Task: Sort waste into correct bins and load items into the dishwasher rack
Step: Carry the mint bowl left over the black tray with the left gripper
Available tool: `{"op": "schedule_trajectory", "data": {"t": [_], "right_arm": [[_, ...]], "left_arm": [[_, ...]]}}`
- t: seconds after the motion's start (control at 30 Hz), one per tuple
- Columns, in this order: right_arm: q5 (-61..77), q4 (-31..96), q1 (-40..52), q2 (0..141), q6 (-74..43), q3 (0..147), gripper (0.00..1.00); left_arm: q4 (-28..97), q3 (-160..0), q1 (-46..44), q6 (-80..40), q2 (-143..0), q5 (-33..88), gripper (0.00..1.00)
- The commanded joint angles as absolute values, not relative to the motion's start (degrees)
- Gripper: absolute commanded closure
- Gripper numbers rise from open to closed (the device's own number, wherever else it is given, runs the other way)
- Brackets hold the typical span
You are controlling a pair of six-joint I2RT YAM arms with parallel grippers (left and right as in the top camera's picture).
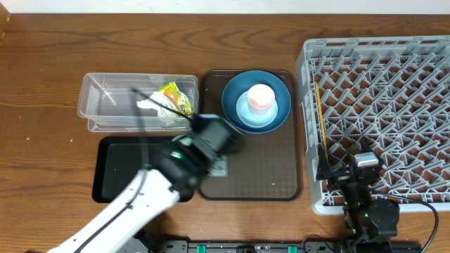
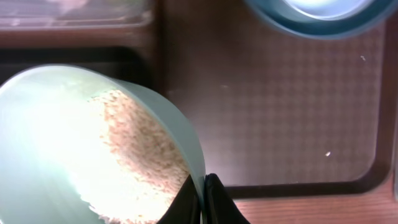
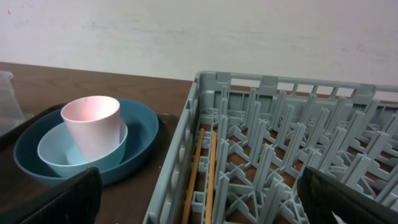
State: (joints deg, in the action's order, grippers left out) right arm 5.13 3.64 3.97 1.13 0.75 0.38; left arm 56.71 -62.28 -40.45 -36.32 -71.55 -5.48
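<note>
**Right, rice dump next: left claw has the mint bowl**

My left claw is pinched fully closed on the rim of the pale mint-green bowl, one finger inside and one outside. The rice sits heaped against the wall on my side, so I read the bowl as tipped toward me.

Location: the bowl is at the left edge of the brown serving tray, just beside the black tray. The overhead view hides it under my wrist.

Doing it well:
- Get the bowl fully over the bin before tipping further, as grains bounce.
- Pour away from the pinch point, slowly, lip low.
- A rim grip is thin, so no jerks.

Pose: the left arm reaches in from the front-left, wrist pointing down over the seam between the trays. My right claw is spread wide with nothing in it, parked at the near edge of the dishwasher rack.

The tissue and wrapper lie in the clear tub. The plate, light-blue bowl and pink cup are stacked on the serving tray.
</note>
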Motion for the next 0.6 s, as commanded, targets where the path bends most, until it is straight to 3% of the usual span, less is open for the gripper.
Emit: {"op": "schedule_trajectory", "data": {"t": [0.0, 0.3, 0.57], "right_arm": [[5.1, 3.9, 4.6, 1.1, 1.4, 0.3, 0.01], [5.1, 3.9, 4.6, 1.1, 1.4, 0.3, 0.01], [5.1, 3.8, 4.6, 1.1, 1.4, 0.3, 0.01]], "left_arm": [[58.3, -63.3, -31.6, -28.6, -70.2, 4.1, 0.94], [59.1, -60.0, -5.1, -9.4, -70.5, 34.2, 0.94], [59.7, -53.3, 12.1, 4.8, -70.5, 56.6, 0.94]]}}
